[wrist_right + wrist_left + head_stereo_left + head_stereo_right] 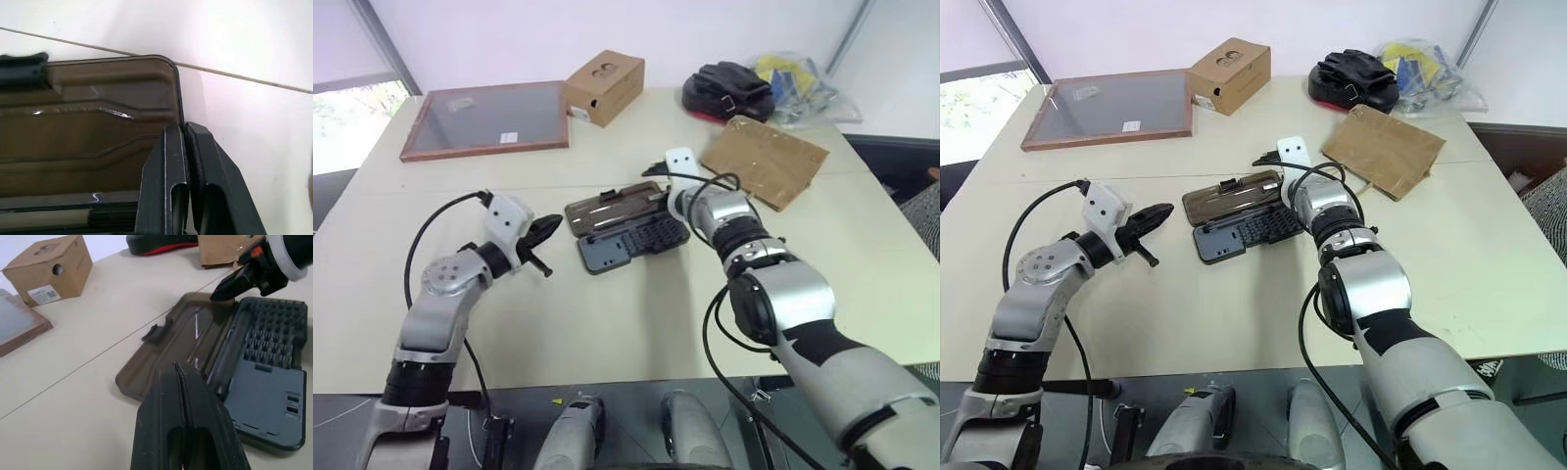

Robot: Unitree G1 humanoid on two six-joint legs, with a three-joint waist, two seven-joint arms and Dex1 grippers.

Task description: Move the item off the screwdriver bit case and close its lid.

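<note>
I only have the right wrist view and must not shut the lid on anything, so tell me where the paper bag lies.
Observer: The paper bag lies flat on the table, apart from the screwdriver bit case, off to its far right.
Operator: Report the left claw.
Observer: The left claw is shut. It hangs above the table on the case's left, pointing toward it and touching nothing.
Operator: Give me the lid as a whole.
Observer: The lid lies fully open, flat on the table on the case's far side. The right claw, shut, sits at the lid's right corner.
</note>
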